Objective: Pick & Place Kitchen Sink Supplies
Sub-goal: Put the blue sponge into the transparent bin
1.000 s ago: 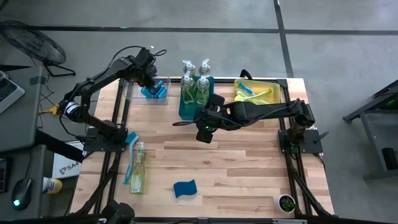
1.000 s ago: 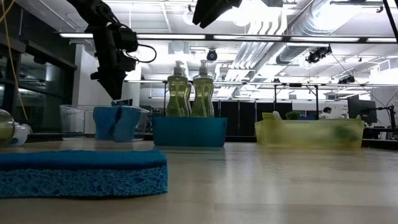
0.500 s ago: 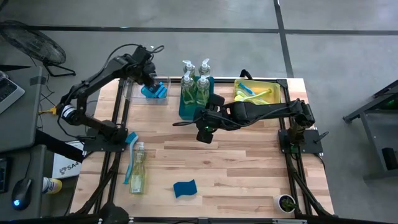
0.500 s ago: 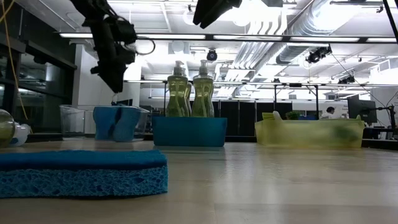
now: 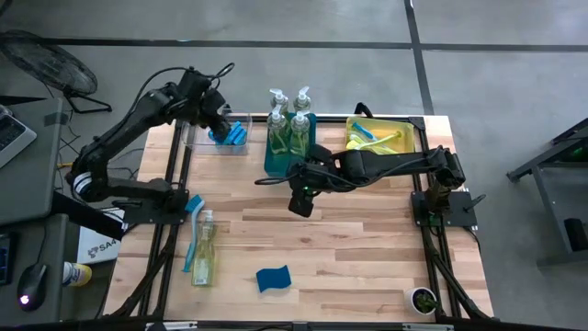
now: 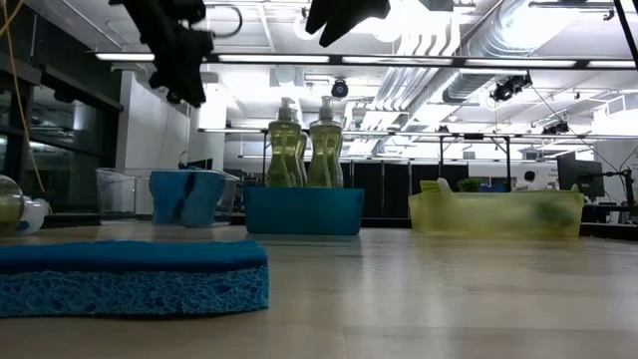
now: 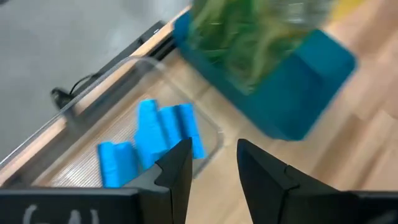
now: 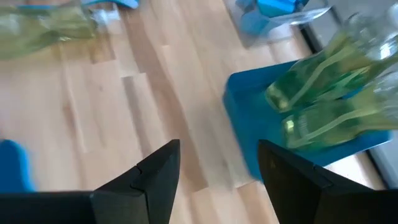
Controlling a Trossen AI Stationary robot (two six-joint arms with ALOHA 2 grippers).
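Left end effector empty, fingers apart, above upright sponges in clear bin.

Five soap bottles, three bins, several sponges.

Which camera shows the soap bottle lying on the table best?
High view: the soap bottle lies whole near the left edge. The right wrist view catches it as a blur; the low view shows only a sliver; the left wrist view misses it.

Wooden table bearing a clear bin, teal bin and yellow bin along its far edge. Near the front lie a soap bottle, a brush and a blue sponge.
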